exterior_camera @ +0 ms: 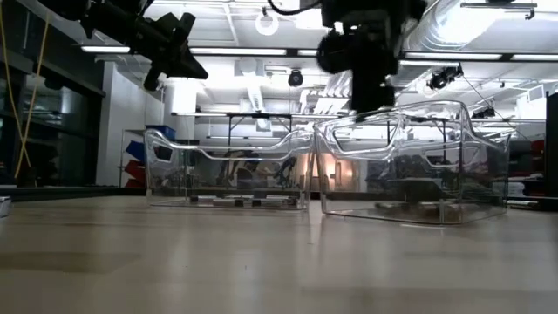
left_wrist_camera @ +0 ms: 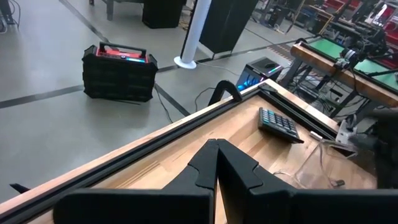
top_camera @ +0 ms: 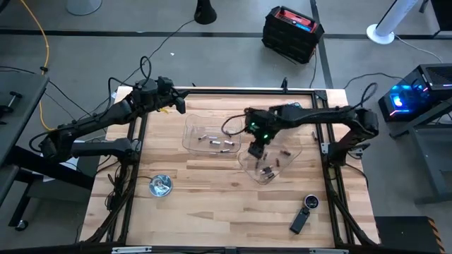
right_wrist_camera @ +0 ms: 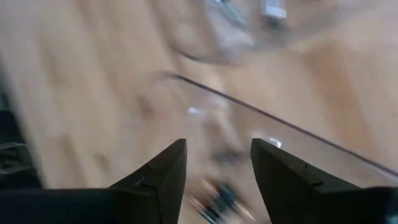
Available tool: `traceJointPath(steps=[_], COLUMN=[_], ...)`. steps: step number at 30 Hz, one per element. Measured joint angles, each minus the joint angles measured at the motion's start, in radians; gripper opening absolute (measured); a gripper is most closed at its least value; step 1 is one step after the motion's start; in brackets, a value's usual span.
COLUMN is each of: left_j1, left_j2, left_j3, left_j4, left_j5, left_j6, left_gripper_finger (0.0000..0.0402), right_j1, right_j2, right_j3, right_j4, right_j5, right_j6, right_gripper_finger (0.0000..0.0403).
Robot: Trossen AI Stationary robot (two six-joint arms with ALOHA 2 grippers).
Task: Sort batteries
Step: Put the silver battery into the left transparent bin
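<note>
We see the right gripper (top_camera: 258,149) over the right-hand clear tray (top_camera: 286,166), approx. at its edge nearest the other tray; its jaws stand partly open w/ nothing between them. In the right wrist view the two dark fingers (right_wrist_camera: 163,171) frame the tray floor below, blurred, w/ a few batteries (right_wrist_camera: 219,200) just visible under the gap. The fingertips don't touch the tray.

Batteries (top_camera: 267,170) lie in both trays: a small cluster on the floor of the right tray, just beside the gripper, and several more spread along the left clear tray (top_camera: 194,138), e.g. near its middle (top_camera: 215,143). Those in the left tray look mostly silvery, those in the right one dark. In the low view the two trays (exterior_camera: 410,166) sit side by side, nearly touching, w/ the right arm coming down over the right one.

Left gripper (top_camera: 178,104) waits at the far left corner of the surface (top_camera: 212,197), off the trays, jaws fully closed & empty; its wrist view shows the fingers (left_wrist_camera: 214,163) pressed together.

Also on the surface: a round shiny metal dish (top_camera: 161,185) near the left edge, a black oblong gadget (top_camera: 299,222) and a small round black item (top_camera: 311,202) near the right front corner.
</note>
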Motion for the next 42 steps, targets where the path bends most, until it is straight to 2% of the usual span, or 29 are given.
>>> traceJointPath(steps=[4,7,12,16,22,25,30,36,42], left_j1=[0.0,0.0,0.0,0.0,0.0,0.0,-0.001,-0.001,-0.001], left_j2=[0.0,0.0,0.0,0.0,0.0,0.0,0.0,0.0,0.0], left_j3=[0.0,0.0,0.0,0.0,0.0,0.0,0.0,0.0,0.0], left_j4=[0.0,-0.003,-0.004,0.0,0.031,0.047,0.052,0.051,0.046], left_j5=[0.001,0.001,0.032,0.032,0.032,0.033,0.034,0.035,0.035], left_j6=[0.017,0.017,0.018,0.029,0.026,0.017,-0.004,-0.018,-0.019], left_gripper_finger=[0.0,0.0,0.0,0.0,0.0,0.0,0.0,0.0,0.0], right_j1=[-0.044,-0.121,-0.289,-0.422,-0.517,-0.547,-0.58,-0.624,-0.669], right_j2=[-0.091,-0.184,-0.37,-0.436,-0.413,-0.377,-0.318,-0.217,-0.151], right_j3=[0.028,-0.048,-0.257,-0.415,-0.612,-0.668,-0.696,-0.694,-0.686], right_j4=[-0.225,-0.345,-0.385,-0.375,-0.2,-0.159,-0.141,-0.036,-0.037], right_j5=[0.183,0.293,0.428,0.455,0.459,0.503,0.604,0.57,0.543], right_j6=[0.015,0.136,0.341,0.435,0.479,0.507,0.508,0.376,0.297], right_gripper_finger=[0.0175,0.0176,0.0176,0.0176,0.0176,0.0176,0.0176,0.0176,0.0175])
